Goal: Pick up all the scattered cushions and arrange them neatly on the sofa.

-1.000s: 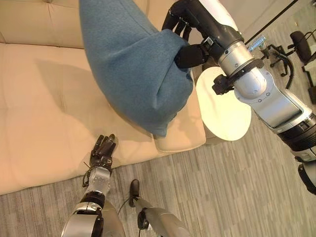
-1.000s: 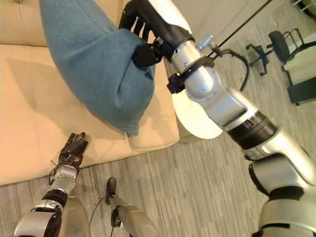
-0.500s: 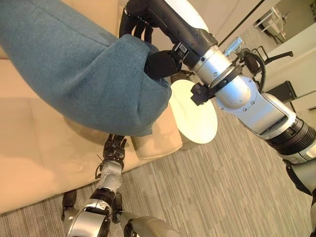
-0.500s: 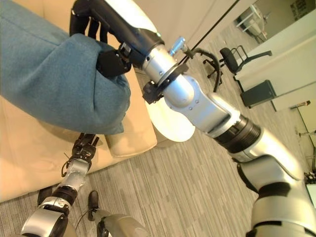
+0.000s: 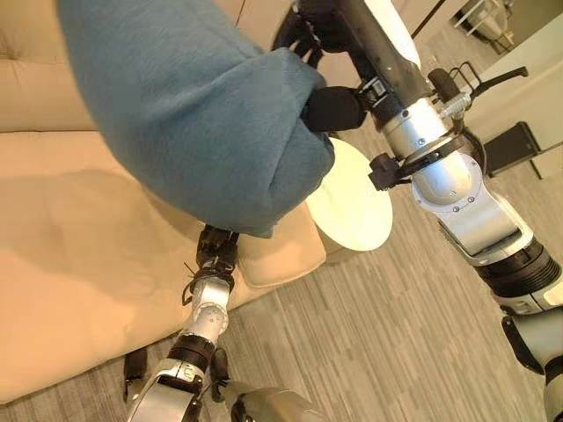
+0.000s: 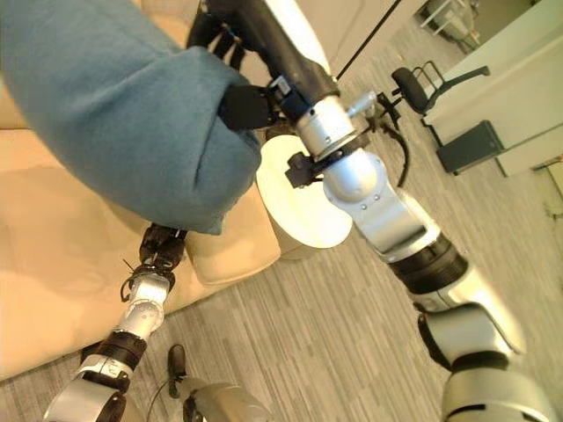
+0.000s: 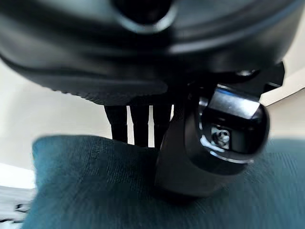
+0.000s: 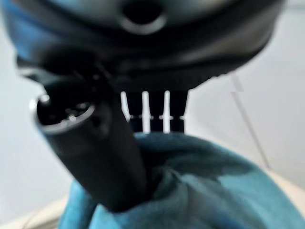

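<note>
A large blue cushion (image 5: 202, 114) hangs in the air over the cream sofa (image 5: 70, 255). My right hand (image 5: 332, 107) is shut on the cushion's upper right corner, with the thumb dug into the cloth (image 8: 157, 191) and the fingers behind it. My left hand (image 5: 216, 248) is at the cushion's lower edge, above the front of the sofa seat. Its fingers (image 7: 138, 124) are straight and its thumb lies against the blue cloth (image 7: 95, 186).
A round white side table (image 5: 356, 211) stands close to the sofa's right end, under my right arm. Grey carpet covers the floor in front. An office chair (image 6: 431, 83) and a dark box (image 6: 471, 145) stand further off to the right.
The camera has swung. My left hand has come from the seat's front edge up to the cushion's lower edge. The right hand keeps its hold on the cushion.
</note>
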